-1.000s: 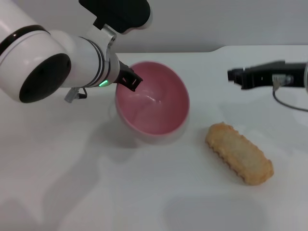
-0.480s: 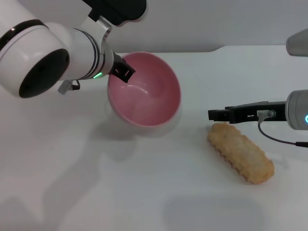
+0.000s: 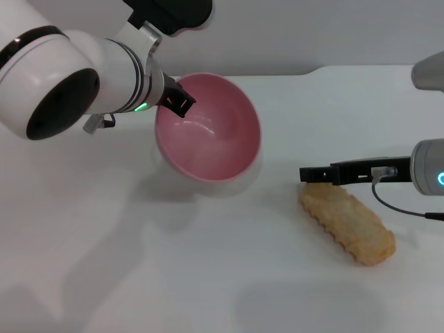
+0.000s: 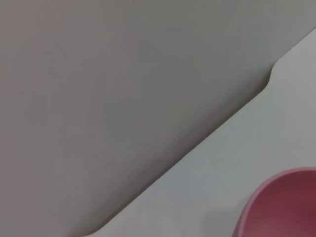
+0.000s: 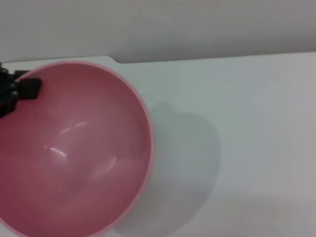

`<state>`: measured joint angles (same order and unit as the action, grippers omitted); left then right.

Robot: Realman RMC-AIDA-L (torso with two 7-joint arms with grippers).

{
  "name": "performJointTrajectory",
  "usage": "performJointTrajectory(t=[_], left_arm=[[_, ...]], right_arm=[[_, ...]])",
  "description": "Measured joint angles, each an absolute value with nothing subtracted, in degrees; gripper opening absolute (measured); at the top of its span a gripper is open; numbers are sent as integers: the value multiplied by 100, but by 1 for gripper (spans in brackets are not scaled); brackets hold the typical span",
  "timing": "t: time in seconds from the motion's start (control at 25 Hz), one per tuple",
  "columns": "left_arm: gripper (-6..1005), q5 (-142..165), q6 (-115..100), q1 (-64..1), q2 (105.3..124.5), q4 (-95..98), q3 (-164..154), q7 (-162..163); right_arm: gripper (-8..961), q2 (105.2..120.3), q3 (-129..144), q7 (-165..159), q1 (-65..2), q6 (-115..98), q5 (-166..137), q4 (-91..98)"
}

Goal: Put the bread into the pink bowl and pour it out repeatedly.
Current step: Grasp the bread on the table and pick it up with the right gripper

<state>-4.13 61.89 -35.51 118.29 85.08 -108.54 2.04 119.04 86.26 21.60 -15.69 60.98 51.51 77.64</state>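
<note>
The bowl (image 3: 208, 128) is held tilted by its rim in the closed left gripper (image 3: 178, 103). The bread (image 3: 347, 222) lies on the bench (image 3: 139, 277), just below the right gripper (image 3: 309, 173), whose jaw state cannot be told. The bread is judged light and stiff, best gripped across its middle.

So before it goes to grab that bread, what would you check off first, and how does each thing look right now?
1. Bread free on the table, nothing on top: ok.
2. Right gripper lined up at the bread's near end: ok; it sits just above that end.
3. Right gripper wide enough to take the loaf: cannot tell.
4. Pink bowl held by the left gripper at its rim: ok.
5. Bowl empty and ready to receive: ok, though it is tilted toward the bread.
6. Path between bread and bowl clear: ok.
</note>
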Motion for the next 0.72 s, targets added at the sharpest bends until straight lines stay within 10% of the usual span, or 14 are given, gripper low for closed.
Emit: performJointTrajectory(t=[0.72], left_arm=[[58,-413,6187,-3586,11839,8519,-10860,202]], right_arm=[[702,11889,8696,2182,-2141,5631,5139,6312]])
